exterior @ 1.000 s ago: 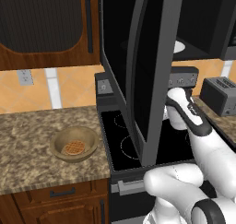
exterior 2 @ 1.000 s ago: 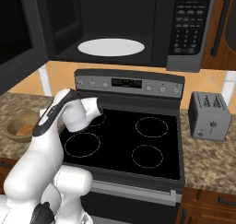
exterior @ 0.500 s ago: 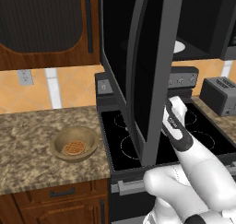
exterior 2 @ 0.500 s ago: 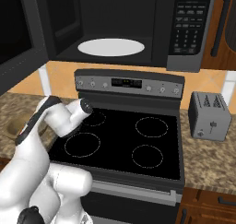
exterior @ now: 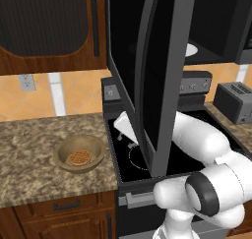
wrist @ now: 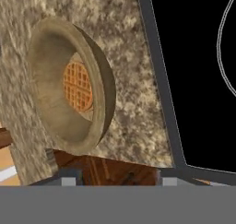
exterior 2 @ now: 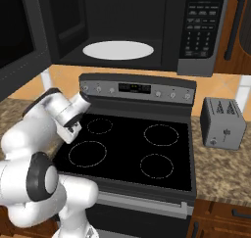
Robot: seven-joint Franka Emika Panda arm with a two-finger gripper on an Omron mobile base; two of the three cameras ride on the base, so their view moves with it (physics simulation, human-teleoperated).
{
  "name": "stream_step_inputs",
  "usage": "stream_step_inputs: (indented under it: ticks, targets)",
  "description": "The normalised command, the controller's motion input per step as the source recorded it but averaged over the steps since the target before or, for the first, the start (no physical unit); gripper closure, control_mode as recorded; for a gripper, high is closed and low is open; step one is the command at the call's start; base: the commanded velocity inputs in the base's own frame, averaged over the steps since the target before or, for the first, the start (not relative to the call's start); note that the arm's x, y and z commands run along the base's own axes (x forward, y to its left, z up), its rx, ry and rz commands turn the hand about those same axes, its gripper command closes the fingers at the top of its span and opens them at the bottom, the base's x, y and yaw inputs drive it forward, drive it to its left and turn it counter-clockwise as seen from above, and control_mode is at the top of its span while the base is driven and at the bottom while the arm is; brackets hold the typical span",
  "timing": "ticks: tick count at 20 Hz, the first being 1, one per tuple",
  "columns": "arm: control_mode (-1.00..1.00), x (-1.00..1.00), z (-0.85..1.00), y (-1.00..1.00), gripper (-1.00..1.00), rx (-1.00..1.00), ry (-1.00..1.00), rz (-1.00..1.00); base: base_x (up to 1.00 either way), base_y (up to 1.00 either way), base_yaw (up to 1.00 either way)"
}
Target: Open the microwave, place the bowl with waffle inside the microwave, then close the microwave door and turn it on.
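Note:
The microwave hangs over the stove with its white turntable showing inside. The microwave door is swung wide open and stands edge-on in the left base view. The tan bowl rests on the granite counter left of the stove and holds the waffle. My gripper is low over the stove's left edge, under the door, and points at the bowl. In the hand view the bowl and waffle are close ahead. My gripper is open and holds nothing.
The black-topped stove lies below the microwave, and its raised rim separates it from the counter. A grey toaster stands on the right counter. A brown cabinet hangs above the bowl.
The arm has swung left from the right of the open door, passing under it to the stove's left edge. The hand now faces the bowl. Bowl and door have not moved.

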Motion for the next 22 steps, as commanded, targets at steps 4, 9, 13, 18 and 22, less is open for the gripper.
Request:
stream_step_inputs:
  ticks: [4, 9, 13, 18, 22]
  targets:
    - [-1.0, 0.56, -0.22, 0.21, -1.0, -0.03, 0.43, 0.03, 0.0, 0.0, 0.0]
    - [-1.0, 0.54, -0.45, 0.36, -1.0, -0.01, 0.25, 0.0, 0.0, 0.0, 0.0]
    - [-1.0, 0.26, -0.35, 0.46, -1.0, 0.0, 0.18, 0.0, 0.0, 0.0, 0.0]
    - [-1.0, 0.02, -0.26, 0.43, -1.0, -0.01, 0.21, 0.0, 0.0, 0.0, 0.0]
    - [-1.0, 0.0, -0.21, 0.26, -1.0, -0.03, 0.22, 0.0, 0.0, 0.0, 0.0]
